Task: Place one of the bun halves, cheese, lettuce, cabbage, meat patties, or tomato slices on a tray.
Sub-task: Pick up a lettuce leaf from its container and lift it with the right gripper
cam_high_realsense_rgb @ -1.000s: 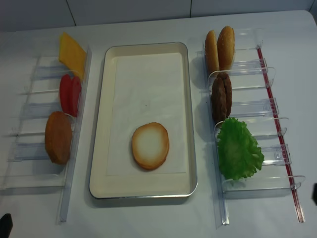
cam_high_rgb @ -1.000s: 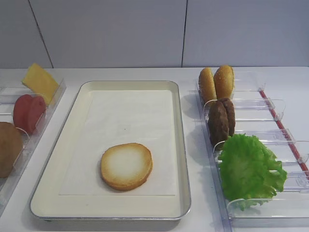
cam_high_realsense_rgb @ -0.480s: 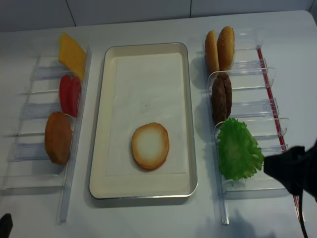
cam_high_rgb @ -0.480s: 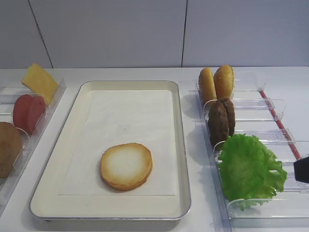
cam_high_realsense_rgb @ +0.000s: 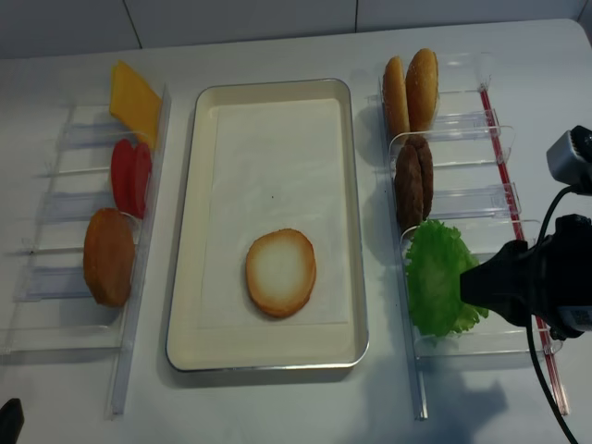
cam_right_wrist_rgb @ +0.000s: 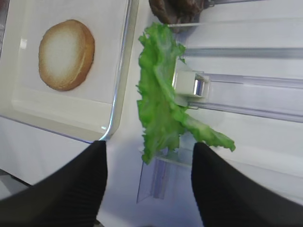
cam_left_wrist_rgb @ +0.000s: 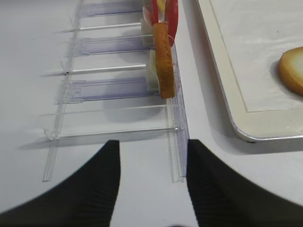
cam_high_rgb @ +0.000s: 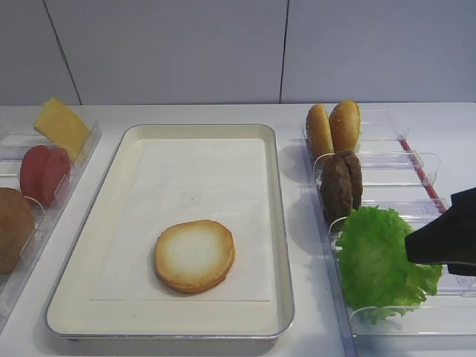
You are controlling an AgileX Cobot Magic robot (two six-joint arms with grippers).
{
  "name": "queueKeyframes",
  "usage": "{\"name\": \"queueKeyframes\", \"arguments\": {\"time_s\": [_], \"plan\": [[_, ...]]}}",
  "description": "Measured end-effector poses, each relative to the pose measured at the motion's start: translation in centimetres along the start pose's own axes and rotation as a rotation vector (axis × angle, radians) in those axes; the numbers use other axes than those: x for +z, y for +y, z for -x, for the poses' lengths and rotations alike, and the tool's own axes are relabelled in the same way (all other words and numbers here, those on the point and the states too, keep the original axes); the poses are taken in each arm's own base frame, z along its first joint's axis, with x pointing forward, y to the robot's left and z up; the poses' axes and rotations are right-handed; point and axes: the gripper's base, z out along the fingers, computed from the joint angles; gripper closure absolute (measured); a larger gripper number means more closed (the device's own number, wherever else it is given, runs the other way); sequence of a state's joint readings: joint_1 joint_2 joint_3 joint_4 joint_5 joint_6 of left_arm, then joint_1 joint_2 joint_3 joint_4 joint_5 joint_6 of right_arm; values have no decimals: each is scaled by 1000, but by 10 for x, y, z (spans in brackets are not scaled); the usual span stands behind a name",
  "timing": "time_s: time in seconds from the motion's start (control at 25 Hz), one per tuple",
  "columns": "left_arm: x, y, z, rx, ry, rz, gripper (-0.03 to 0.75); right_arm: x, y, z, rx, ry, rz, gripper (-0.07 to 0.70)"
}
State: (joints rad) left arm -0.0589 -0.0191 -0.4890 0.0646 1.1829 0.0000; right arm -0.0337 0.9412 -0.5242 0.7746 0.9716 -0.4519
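While one bun half [cam_high_rgb: 195, 255] already lies cut face up toward six o'clock on the tray [cam_high_rgb: 281, 223], the right gripper [cam_right_wrist_rgb: 149, 182] hangs with its fingers spread wide and empty just short of the lettuce [cam_right_wrist_rgb: 158, 101], which stands in its clear holder [cam_high_realsense_rgb: 481, 344] at three o'clock of the tray. The step in hand looks like the approach to that leaf. Next, the fingers need to straddle its frilly edge and close gently, while the left gripper [cam_left_wrist_rgb: 152, 182] waits open and empty by the nine o'clock rack [cam_left_wrist_rgb: 113, 90].
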Motion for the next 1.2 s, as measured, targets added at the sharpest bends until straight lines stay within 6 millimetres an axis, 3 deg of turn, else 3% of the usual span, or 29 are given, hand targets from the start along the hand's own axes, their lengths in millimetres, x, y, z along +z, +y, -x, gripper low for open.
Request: {"name": "queueKeyframes", "arguments": {"time_s": [0.36, 0.72, 0.84, 1.08, 1.2], "plan": [[0, 0, 0, 0, 0, 0, 393, 13, 10, 1, -87, 18, 9, 194], [0, 0, 0, 0, 0, 0, 394, 44, 0, 12, -37, 65, -39, 214], [0, 0, 0, 0, 0, 0, 393, 50, -2, 14, -8, 73, -31, 293], [0, 0, 0, 0, 0, 0, 394, 51, 0, 17, 5, 81, -10, 533], [0, 0, 0, 0, 0, 0, 394, 45, 11, 26, -2, 82, 39, 573]]}}
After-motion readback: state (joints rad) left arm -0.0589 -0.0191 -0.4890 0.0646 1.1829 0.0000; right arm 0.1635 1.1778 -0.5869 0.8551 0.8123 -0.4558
